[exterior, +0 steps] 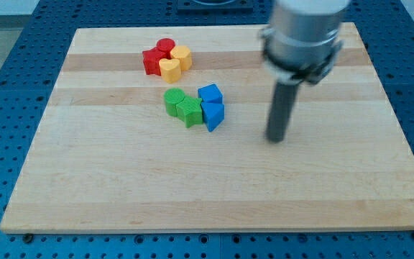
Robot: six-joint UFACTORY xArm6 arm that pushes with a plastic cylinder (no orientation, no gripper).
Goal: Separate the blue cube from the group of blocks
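A blue cube (210, 93) sits near the middle of the wooden board (121, 187), touching a second blue block (213, 114) just below it. Two green blocks (175, 101) (190, 111) lie against their left side, making one tight group. My tip (276, 139) is the lower end of the dark rod, to the right of this group and a little lower than the blue cube, with a clear gap between it and the blue blocks.
A second cluster lies toward the view's top left: two red blocks (152, 60) (166, 47) and two yellow blocks (182, 56) (169, 68), touching each other. The blue perforated table (6, 86) surrounds the board.
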